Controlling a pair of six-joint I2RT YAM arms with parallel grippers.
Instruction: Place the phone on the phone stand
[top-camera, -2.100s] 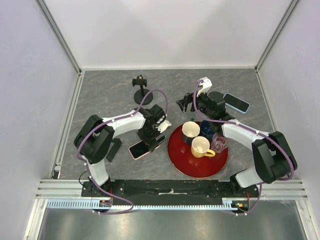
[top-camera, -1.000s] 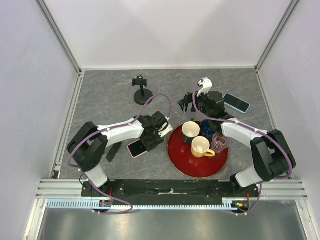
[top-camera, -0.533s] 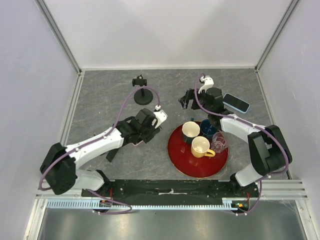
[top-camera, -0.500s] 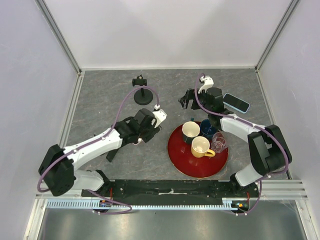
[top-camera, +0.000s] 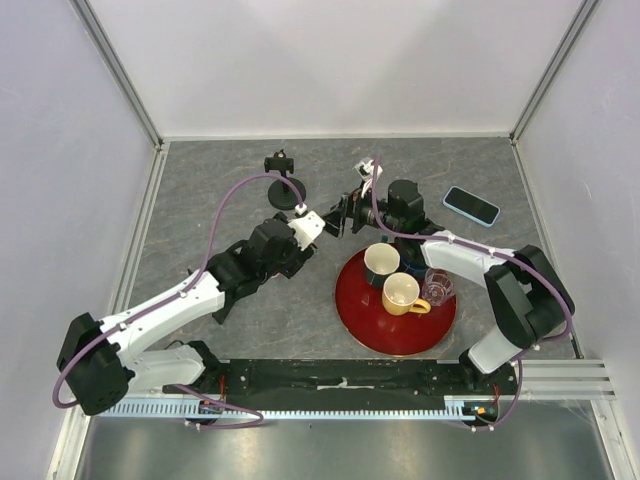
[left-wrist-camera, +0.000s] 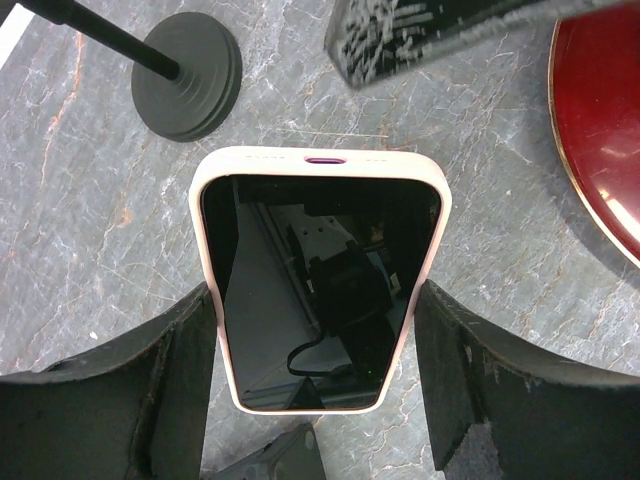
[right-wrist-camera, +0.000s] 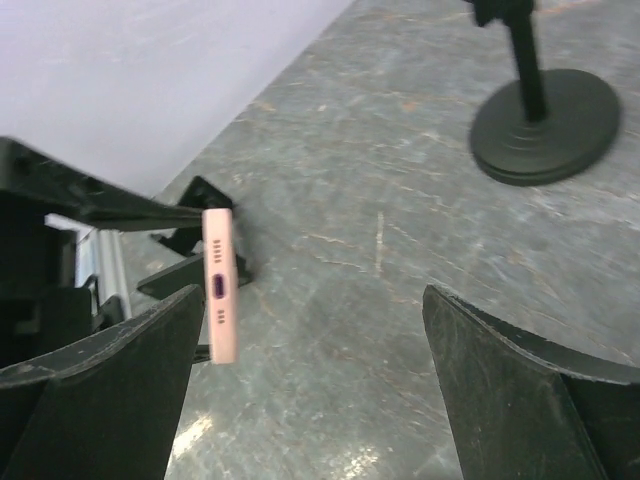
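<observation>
Above the desk (top-camera: 200, 190) left of centre, the left claw (left-wrist-camera: 315, 310) grips the pink phone (left-wrist-camera: 320, 240) by its 2 long edges. The phone stand (top-camera: 285, 186) is just beyond, unoccupied. The right claw (right-wrist-camera: 310, 300), wide open and empty, hangs immediately right of the stand, crowding the approach. A red tray (top-camera: 360, 320) of cups lies right; a 2nd phone (top-camera: 470, 205) lies far right.

Robotics lab test cell. Boxed in by plain white panels (top-camera: 330, 60) on aluminium profile posts (top-camera: 120, 73). Grey stone-look desk (top-camera: 200, 200), slotted aluminium rail (top-camera: 120, 380) along the near edge. Left arm (top-camera: 165, 305) and right arm (top-camera: 470, 258) bolted there, purple cables (top-camera: 238, 188) looped loose. Red tray (top-camera: 380, 330) of mixed mugs (top-camera: 400, 293) on the desk.
</observation>
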